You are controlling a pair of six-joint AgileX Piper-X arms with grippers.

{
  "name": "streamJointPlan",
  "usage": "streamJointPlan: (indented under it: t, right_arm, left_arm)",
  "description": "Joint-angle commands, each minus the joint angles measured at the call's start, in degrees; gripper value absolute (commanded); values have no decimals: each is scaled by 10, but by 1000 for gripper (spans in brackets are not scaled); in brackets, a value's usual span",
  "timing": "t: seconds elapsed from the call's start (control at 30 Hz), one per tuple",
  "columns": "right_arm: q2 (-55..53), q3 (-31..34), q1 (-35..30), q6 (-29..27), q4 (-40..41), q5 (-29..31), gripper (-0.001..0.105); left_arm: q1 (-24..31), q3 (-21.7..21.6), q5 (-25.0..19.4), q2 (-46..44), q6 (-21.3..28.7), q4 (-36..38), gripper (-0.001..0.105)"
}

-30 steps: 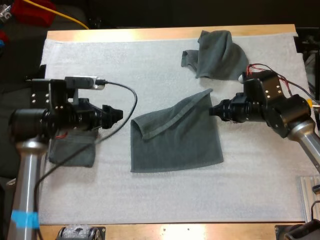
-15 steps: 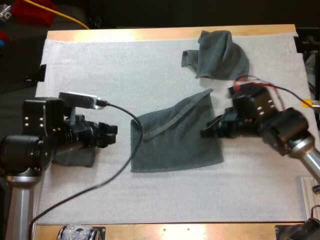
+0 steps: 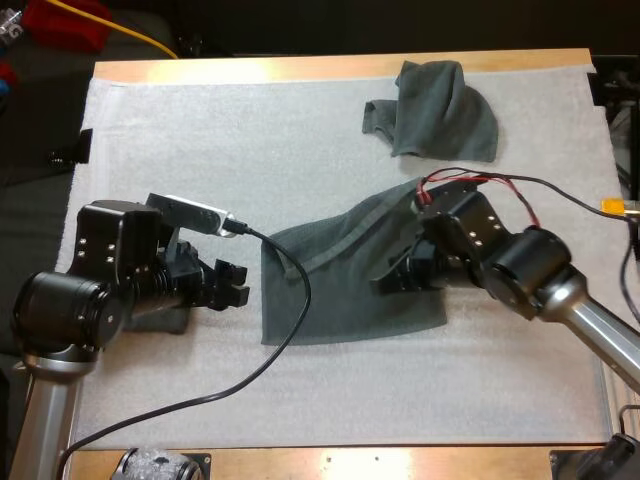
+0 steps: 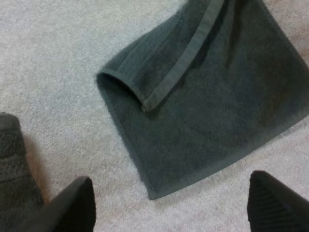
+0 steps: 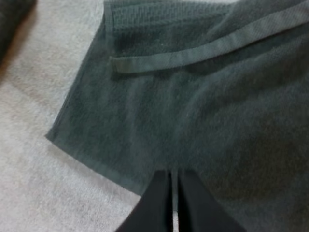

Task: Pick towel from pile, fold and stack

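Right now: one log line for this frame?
left pincer: open, beside spread towel | right pincer: shut, over spread towel | crumpled towel: far side

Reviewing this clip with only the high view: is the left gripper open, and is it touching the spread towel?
Observer: Left wrist view: the left gripper is open, fingers wide apart, clear of the spread towel, whose corner lies ahead between them.
Operator: And the right gripper?
Observer: Its wrist view shows the right gripper shut, tips over the spread towel near its edge.
Operator: What's under the left arm?
Observer: A second dark towel, beside the left gripper, apart from the spread one.
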Motion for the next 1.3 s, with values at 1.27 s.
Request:
streamJointPlan:
  t: [1.27]
  right_arm:
    - [267,-7,-2,48,-230,-11,1]
  left_arm:
    - [-3,-3,-2,-4,-2,20,64]
